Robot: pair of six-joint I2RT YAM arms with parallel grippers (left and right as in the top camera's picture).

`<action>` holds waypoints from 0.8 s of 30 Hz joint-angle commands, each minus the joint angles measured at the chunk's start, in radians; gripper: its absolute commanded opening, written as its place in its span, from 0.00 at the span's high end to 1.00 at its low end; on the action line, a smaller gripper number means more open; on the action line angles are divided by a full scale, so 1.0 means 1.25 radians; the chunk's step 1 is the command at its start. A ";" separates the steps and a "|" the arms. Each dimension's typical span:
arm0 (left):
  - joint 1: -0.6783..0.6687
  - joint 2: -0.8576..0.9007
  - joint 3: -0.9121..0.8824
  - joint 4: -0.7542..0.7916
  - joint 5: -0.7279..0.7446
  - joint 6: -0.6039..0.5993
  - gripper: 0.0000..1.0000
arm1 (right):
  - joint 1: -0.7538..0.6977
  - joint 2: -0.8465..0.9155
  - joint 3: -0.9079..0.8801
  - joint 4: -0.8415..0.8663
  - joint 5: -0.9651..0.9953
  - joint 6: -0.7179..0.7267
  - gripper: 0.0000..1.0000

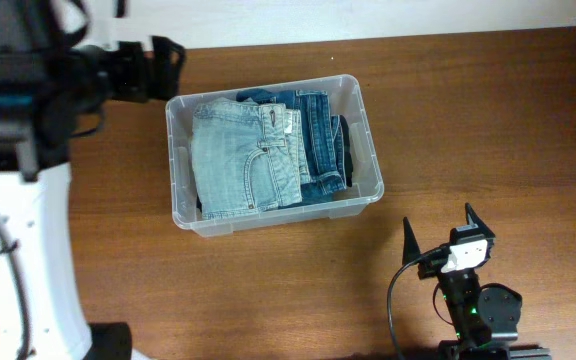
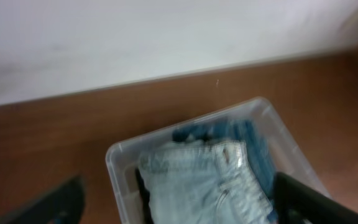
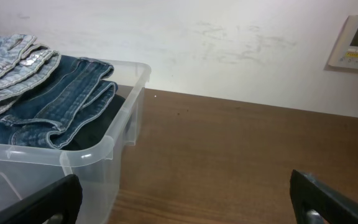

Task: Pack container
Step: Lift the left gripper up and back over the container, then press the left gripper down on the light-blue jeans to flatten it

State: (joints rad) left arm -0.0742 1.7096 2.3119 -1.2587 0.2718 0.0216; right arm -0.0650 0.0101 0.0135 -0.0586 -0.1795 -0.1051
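The clear plastic container [image 1: 177,160] sits on the wooden table, left of centre. Folded jeans fill it: a light blue pair [image 1: 238,155] on top at the left, darker blue pairs [image 1: 320,140] at the right. My left gripper [image 1: 158,62] is at the back left, beside the container's far left corner, open and empty. My right gripper [image 1: 440,232] is open and empty near the front edge, right of the container. The left wrist view shows the container [image 2: 118,168] and light jeans [image 2: 197,180] blurred. The right wrist view shows the container's corner [image 3: 114,140] with jeans [image 3: 61,93].
A white robot base and arm [image 1: 23,240] stands at the left edge. The right arm's base [image 1: 483,315] sits at the front. A white wall runs behind the table, with a wall panel [image 3: 356,42] on it.
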 commanded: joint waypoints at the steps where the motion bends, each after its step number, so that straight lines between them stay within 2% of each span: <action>1: -0.061 0.065 -0.005 -0.022 -0.095 0.049 0.27 | -0.006 -0.005 -0.006 0.000 -0.009 0.001 0.01; 2: -0.074 0.082 -0.005 -0.029 -0.095 0.049 0.35 | -0.006 -0.005 -0.006 0.000 -0.010 0.001 0.01; 7: -0.111 0.167 -0.005 -0.063 -0.095 0.049 0.62 | -0.006 -0.005 -0.006 0.000 -0.010 0.001 0.02; 9: -0.123 0.202 -0.005 -0.073 -0.089 0.050 0.78 | -0.006 -0.005 -0.006 0.000 -0.010 0.001 0.01; 11: -0.136 0.234 -0.005 -0.081 -0.083 0.049 0.99 | -0.006 -0.005 -0.006 0.000 -0.009 0.001 0.01; 24: -0.199 0.370 -0.006 -0.182 -0.100 0.000 0.99 | -0.006 -0.005 -0.006 0.000 -0.009 0.001 0.02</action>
State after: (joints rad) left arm -0.3237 2.1368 2.3070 -1.4750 0.1734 0.0578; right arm -0.0650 0.0101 0.0135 -0.0586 -0.1791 -0.1047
